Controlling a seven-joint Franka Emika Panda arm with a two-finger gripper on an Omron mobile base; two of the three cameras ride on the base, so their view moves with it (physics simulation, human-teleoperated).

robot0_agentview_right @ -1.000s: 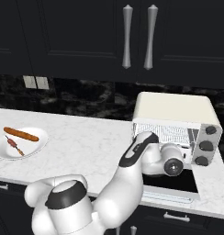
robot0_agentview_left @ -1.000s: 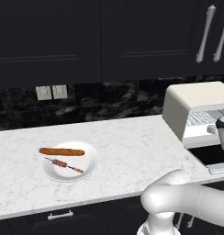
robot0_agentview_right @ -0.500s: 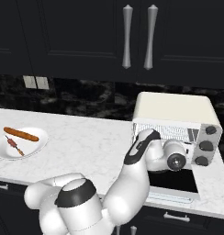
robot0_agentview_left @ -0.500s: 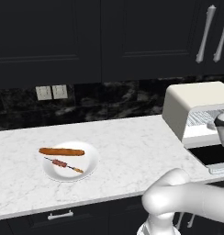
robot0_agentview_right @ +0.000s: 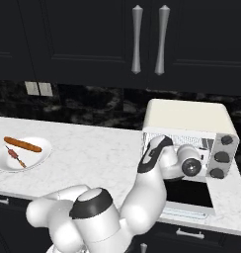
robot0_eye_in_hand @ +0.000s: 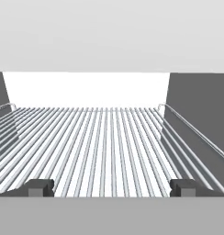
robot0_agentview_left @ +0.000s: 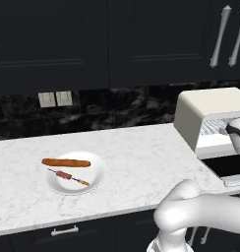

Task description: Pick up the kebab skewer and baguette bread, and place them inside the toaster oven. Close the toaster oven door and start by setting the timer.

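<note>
- Left base view: A round white plate (robot0_agentview_left: 95, 181) sits on the speckled white marble counter (robot0_agentview_left: 141, 162), carrying the long orange-brown baguette bread (robot0_agentview_left: 66, 163) and, just beside it, the thin kebab skewer (robot0_agentview_left: 68, 176) with reddish-brown meat chunks. Well apart to the right stands the boxy cream-white toaster oven (robot0_agentview_left: 210, 110), its rounded top smooth, its dark glass toaster oven door (robot0_agentview_left: 229, 167) dropped flat in front.
- Right base view: The white arm reaches into the oven's mouth, its wrist in front of the wire rack. Three dark round knobs (robot0_agentview_right: 221, 156) run down the oven's right panel. The plate lies far left, loaf and skewer on it.
- Hand view: The gripper (robot0_eye_in_hand: 112, 187) has its two dark fingertips spread wide, nothing between them, poised over the silvery wire rack (robot0_eye_in_hand: 109, 137) of parallel rods inside the pale, grey-walled cavity.
</note>
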